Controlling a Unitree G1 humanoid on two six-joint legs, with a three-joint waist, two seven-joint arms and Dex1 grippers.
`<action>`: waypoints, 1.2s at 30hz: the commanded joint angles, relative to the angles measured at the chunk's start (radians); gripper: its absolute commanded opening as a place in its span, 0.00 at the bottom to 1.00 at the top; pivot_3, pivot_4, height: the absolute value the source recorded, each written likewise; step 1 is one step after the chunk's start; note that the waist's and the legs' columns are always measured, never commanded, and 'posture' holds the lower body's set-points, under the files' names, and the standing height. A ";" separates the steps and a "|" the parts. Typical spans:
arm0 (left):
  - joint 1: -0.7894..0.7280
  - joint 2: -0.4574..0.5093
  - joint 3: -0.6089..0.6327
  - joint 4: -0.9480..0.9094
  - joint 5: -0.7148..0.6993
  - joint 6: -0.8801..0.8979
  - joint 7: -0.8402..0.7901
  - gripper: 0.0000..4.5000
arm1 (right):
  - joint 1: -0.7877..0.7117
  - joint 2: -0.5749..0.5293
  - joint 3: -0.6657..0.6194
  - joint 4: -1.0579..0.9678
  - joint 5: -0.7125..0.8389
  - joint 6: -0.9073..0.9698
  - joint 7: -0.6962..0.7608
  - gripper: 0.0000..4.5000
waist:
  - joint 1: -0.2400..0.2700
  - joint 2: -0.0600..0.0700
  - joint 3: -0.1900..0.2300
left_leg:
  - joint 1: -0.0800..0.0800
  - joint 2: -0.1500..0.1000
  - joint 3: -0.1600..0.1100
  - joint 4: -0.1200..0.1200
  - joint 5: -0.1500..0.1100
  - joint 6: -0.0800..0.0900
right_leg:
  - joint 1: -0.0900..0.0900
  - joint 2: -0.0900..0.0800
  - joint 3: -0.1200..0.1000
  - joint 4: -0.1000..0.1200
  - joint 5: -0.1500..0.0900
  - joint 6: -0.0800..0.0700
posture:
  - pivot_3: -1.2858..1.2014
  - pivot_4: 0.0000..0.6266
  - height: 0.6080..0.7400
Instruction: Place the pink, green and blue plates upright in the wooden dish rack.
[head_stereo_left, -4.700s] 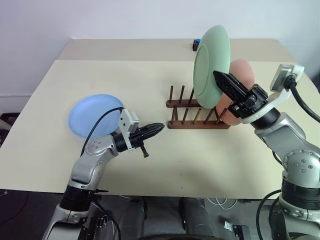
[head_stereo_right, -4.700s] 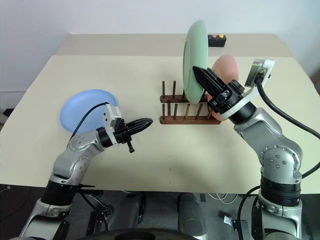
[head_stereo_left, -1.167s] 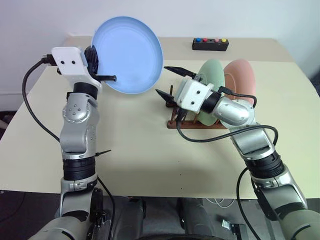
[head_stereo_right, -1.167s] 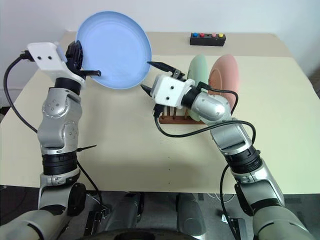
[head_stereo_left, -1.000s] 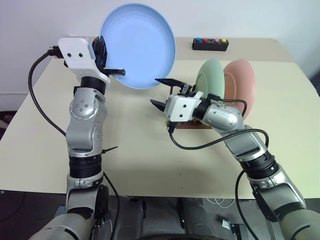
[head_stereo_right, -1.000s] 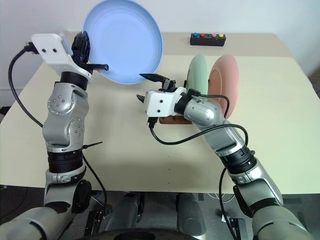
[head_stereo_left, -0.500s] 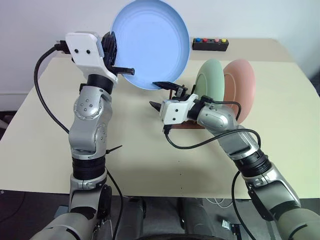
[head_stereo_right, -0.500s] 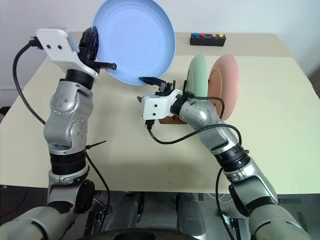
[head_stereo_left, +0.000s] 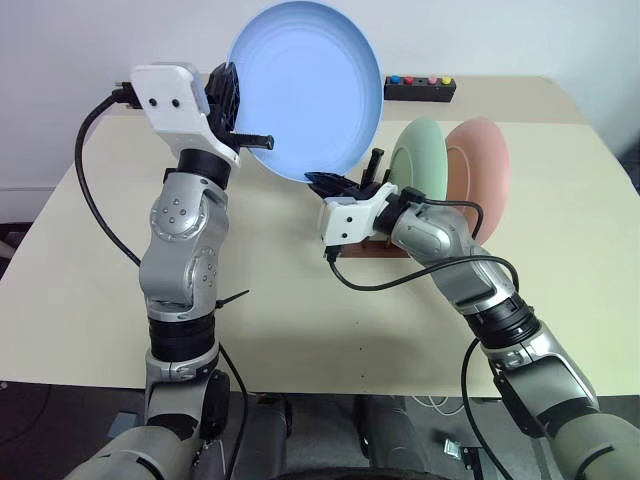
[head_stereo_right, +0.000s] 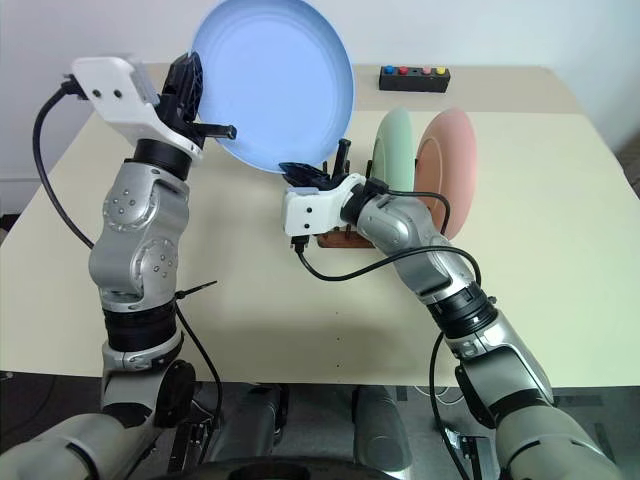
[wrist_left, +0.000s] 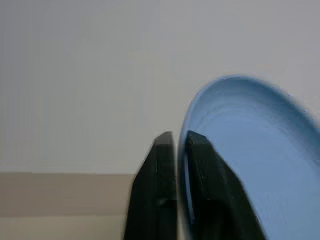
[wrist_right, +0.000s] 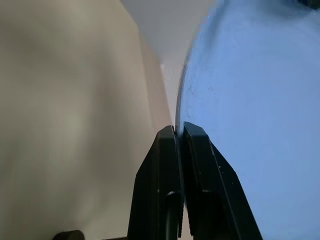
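The blue plate (head_stereo_left: 305, 90) is held up in the air over the table, tilted with its face toward me. My left gripper (head_stereo_left: 262, 142) is shut on its left rim, one finger across the face. My right gripper (head_stereo_left: 322, 181) is shut on the plate's lower rim; in the right wrist view the rim runs between the fingertips (wrist_right: 178, 129). The green plate (head_stereo_left: 420, 165) and the pink plate (head_stereo_left: 482, 175) stand upright side by side in the wooden dish rack (head_stereo_left: 366, 243), just right of my right gripper.
A small black box with coloured buttons (head_stereo_left: 420, 88) sits at the far edge of the beige table (head_stereo_left: 300, 300). A white wall rises behind. Open table surface lies left of and in front of the rack.
The blue plate, lifted off the table by my left gripper, has drifted right. My right gripper, which held the green plate earlier, has closed on the blue plate's lower rim.
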 joint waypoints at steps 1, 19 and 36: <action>-0.040 -0.002 0.064 -0.054 -0.057 -0.025 0.019 0.52 | -0.027 0.009 -0.033 -0.019 -0.003 -0.028 -0.032 0.00 | -0.001 0.000 0.000 | 0.000 0.000 0.000 0.000 0.000 0.000 | 0.000 0.000 0.000 0.000 0.000 0.000 | 0.52 0.24 0.96; 0.023 0.146 0.248 0.108 -0.067 -0.162 0.076 0.99 | -0.061 0.124 -0.234 -0.319 0.500 0.308 0.122 0.00 | 0.007 -0.001 -0.001 | 0.000 0.000 -0.001 0.001 0.000 0.000 | 0.001 0.000 -0.001 0.001 0.000 0.000 | 0.52 0.24 0.96; 0.294 0.276 0.044 0.155 -0.081 -0.135 -0.322 0.99 | 0.000 0.188 -0.603 -0.552 1.525 1.057 -0.064 0.00 | -0.005 0.000 -0.001 | 0.001 0.000 -0.001 -0.001 0.000 0.000 | 0.000 0.000 -0.001 0.002 0.000 -0.001 | 0.52 0.24 0.96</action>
